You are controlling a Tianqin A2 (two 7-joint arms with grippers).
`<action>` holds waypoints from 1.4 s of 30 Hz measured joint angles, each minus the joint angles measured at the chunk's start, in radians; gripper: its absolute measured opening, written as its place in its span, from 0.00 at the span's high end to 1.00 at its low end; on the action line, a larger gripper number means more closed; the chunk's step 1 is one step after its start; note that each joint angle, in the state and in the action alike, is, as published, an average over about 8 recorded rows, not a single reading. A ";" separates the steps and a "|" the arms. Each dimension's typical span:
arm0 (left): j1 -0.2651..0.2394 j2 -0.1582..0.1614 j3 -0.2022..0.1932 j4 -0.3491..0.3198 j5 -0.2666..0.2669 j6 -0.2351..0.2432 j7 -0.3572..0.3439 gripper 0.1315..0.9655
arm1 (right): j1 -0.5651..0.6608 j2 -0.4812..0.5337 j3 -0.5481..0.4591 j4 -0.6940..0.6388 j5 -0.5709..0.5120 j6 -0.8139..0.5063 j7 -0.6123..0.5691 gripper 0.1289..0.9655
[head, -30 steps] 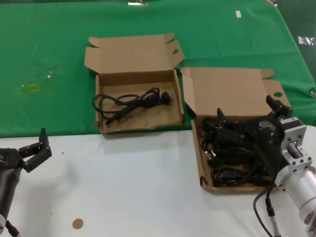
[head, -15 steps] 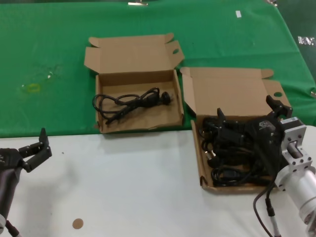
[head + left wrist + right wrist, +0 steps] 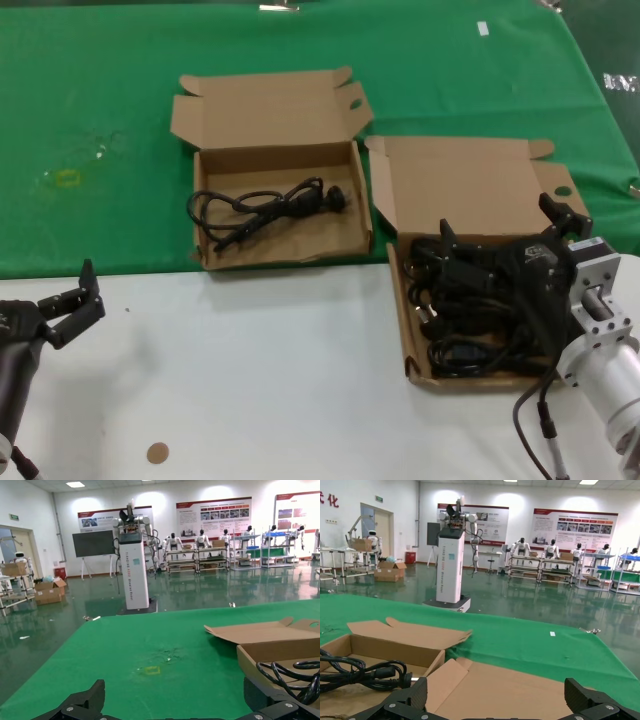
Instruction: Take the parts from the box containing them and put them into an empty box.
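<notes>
1. We saw the right gripper [image 3: 505, 238] low over the pile of cords [image 3: 460, 310] in the right box [image 3: 480, 185], fingers spread wide, gripping nothing.
2. The left gripper [image 3: 78, 296] hung open and empty over the white table [image 3: 280, 380].
3. Farther back, the left box [image 3: 270, 130] held one cord [image 3: 265, 208].
4. Our wrist views alone showed a hall beyond the green cloth [image 3: 150, 655].

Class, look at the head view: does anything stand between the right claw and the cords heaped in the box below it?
Nothing visible does. The right claw hangs open directly over the pile of cords in the right-hand box, with no lid flap or other object between them. The left claw waits far off over the white table.
</notes>
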 joint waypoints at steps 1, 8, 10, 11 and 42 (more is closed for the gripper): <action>0.000 0.000 0.000 0.000 0.000 0.000 0.000 0.00 | 0.000 0.000 0.000 0.000 0.000 0.000 0.000 0.00; 0.000 0.000 0.000 0.000 0.000 0.000 0.000 0.00 | 0.000 0.000 0.000 0.000 0.000 0.000 0.000 0.00; 0.000 0.000 0.000 0.000 0.000 0.000 0.000 0.00 | 0.000 0.000 0.000 0.000 0.000 0.000 0.000 0.00; 0.000 0.000 0.000 0.000 0.000 0.000 0.000 0.00 | 0.000 0.000 0.000 0.000 0.000 0.000 0.000 0.00; 0.000 0.000 0.000 0.000 0.000 0.000 0.000 0.00 | 0.000 0.000 0.000 0.000 0.000 0.000 0.000 0.00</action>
